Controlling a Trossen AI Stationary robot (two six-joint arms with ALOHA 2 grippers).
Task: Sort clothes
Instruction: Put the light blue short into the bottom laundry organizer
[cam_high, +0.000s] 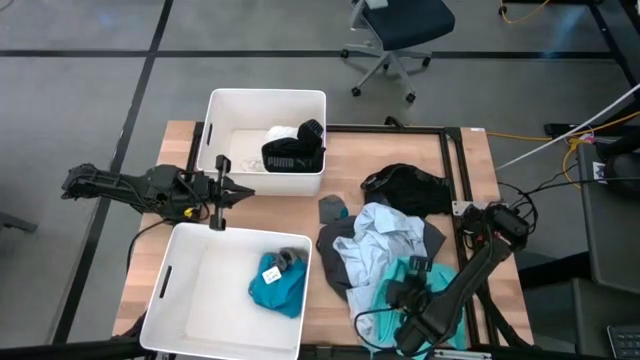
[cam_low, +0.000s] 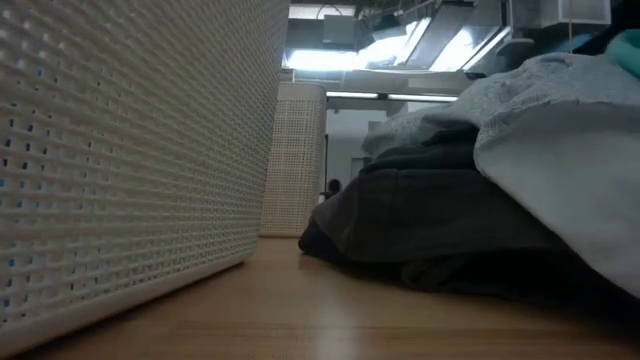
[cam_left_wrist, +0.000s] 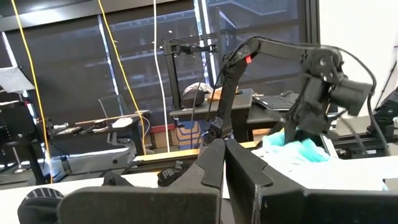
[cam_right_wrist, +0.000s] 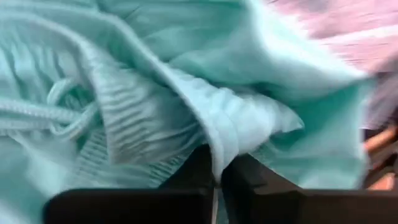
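— What is gripped by the right gripper (cam_right_wrist: 217, 177)?
— A fold of the teal garment (cam_right_wrist: 186, 106) is pinched between its clenched fingers; in the high view that gripper (cam_high: 408, 292) is seen low over the pile of clothes (cam_high: 385, 250) on the right half of the table (cam_high: 345, 160), at the pile's teal near corner.

— How is the pile made up?
— A pale blue shirt (cam_high: 380, 240) is laid over grey cloth; a black garment (cam_high: 408, 188) is set just beyond it; the teal piece is found at the near edge.

— And the bins?
— A black PUMA garment (cam_high: 292, 158) with a white piece beside it is held in the far bin (cam_high: 230, 110); a bright blue garment (cam_high: 278, 285) is held in the near bin (cam_high: 200, 300).

— The left gripper (cam_high: 222, 192)?
— It is held between the two bins, above the table; its fingers are pressed together with nothing between them, as shown in the left wrist view (cam_left_wrist: 222, 165).
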